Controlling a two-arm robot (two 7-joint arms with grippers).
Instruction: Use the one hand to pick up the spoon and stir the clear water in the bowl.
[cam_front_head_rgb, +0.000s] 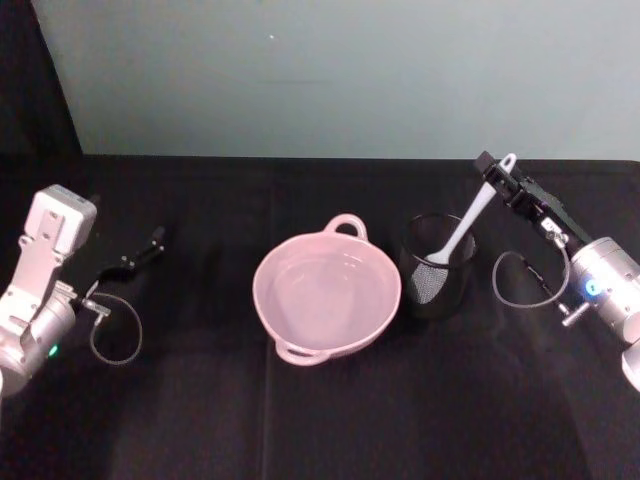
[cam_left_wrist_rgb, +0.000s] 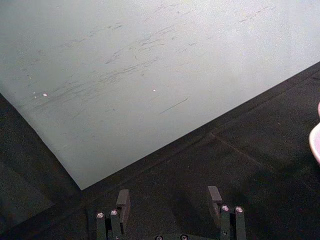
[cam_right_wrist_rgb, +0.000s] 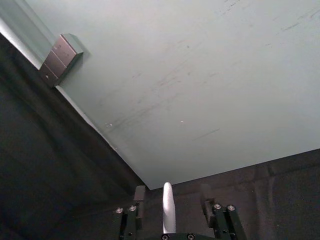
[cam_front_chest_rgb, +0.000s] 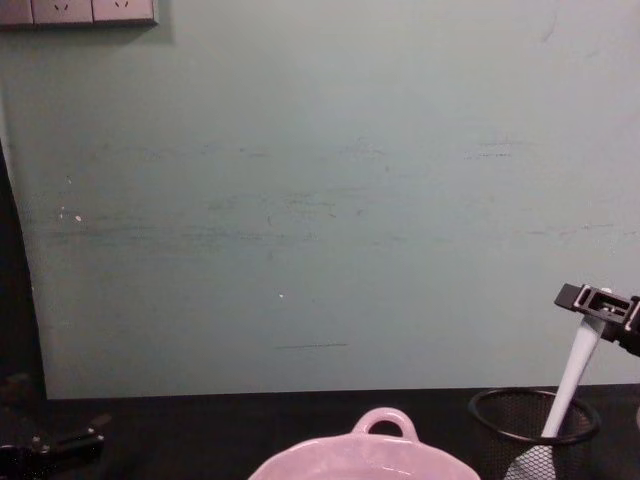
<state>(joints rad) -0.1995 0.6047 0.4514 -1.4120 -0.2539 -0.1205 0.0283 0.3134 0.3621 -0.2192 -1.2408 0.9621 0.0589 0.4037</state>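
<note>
My left gripper lies low at the bowl's 9 o'clock, well apart from it, its fingers spread with nothing between them. The pale pink bowl sits mid-table, with loop handles at its 12 and 7 o'clock. Its inside is glossy, though I cannot make out a water line. Just beside it at 3 o'clock stands the black wire-mesh cup. The white spoon stands head-down in it, its handle leaning toward 1 o'clock. My right gripper straddles the handle's top end, jaws parted with a gap on either side. A black cloth covers the table, and a scuffed pale green wall rises behind it, with a socket plate high at 11 o'clock.
</note>
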